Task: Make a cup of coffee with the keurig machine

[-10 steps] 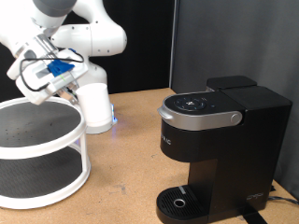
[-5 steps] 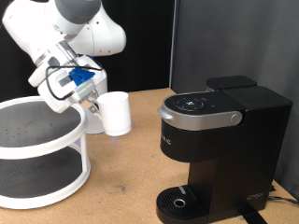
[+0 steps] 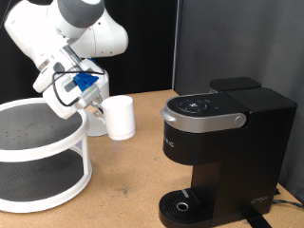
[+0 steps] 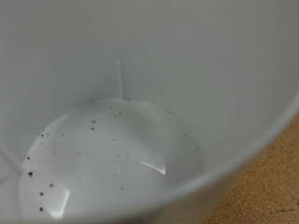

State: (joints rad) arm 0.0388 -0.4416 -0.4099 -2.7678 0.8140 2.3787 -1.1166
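The white cup (image 3: 120, 117) hangs in the air, roughly upright, at the tip of my gripper (image 3: 99, 107), which is shut on its rim. It is between the round shelf and the keurig machine (image 3: 223, 142), a hand's width to the exterior view's left of the machine and at about lid height. The machine is black with a silver-grey lid handle (image 3: 201, 119), its lid is down, and its round drip tray (image 3: 180, 204) is bare. The wrist view looks straight into the cup (image 4: 121, 140); its white bottom has several dark specks.
A white two-tier round shelf (image 3: 43, 157) stands at the exterior view's left. The arm's white base (image 3: 95, 119) is behind the cup. The table (image 3: 123, 190) is cork, also seen past the cup's rim in the wrist view (image 4: 271, 191).
My gripper has swung from above the shelf towards the exterior view's right. The cup was already at its tip. In the last half second it shifted only slightly.
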